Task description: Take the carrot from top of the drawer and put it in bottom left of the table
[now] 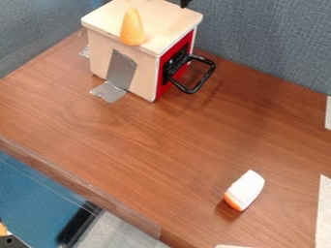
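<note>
An orange carrot (132, 29) rests atop the drawer (168, 22) on the worktop (148, 150); whether the hand (186, 3) above is clenched or released, unclear

On the lower right part of the bench (168, 160) I see a rounded white wedge with an orange end (247, 189), its orange end turned toward the bench's lower left edge. Smooth silver-grey tape (121, 70) runs down the side of the drawer (145, 72) onto the bench; a crumpled silver scrap (84, 51) shows near the bench's back corner. Blue-grey fabric panels (265, 43) line the two back edges. Flat white strips (323, 213) lie toward the right. Past the lower left edge I see pale grey carpet (123, 230).
</note>
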### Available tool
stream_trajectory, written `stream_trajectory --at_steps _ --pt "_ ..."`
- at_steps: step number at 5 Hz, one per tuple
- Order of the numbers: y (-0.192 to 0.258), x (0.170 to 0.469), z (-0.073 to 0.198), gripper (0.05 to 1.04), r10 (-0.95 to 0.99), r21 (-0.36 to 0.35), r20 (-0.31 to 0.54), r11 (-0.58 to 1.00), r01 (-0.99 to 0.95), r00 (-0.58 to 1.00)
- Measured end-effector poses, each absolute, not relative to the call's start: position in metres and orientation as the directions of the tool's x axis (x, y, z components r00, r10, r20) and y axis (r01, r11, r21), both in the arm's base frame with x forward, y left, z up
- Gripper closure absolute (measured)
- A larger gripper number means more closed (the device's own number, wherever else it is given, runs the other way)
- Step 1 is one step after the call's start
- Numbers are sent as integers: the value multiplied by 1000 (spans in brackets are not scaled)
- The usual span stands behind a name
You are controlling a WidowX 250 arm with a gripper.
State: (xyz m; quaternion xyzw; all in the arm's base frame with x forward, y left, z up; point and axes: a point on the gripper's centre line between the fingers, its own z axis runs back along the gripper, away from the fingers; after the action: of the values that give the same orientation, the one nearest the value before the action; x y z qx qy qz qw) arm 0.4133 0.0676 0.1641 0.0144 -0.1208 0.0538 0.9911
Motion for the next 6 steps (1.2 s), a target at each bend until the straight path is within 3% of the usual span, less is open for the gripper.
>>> stream_trajectory --at_steps 2,4,6 --pt "66 413 149 82 139 0 206 990 -141 969" --pt "78 394 189 82 202 18 310 976 -218 929" --pt "103 375 180 82 235 -31 282 971 -236 930"
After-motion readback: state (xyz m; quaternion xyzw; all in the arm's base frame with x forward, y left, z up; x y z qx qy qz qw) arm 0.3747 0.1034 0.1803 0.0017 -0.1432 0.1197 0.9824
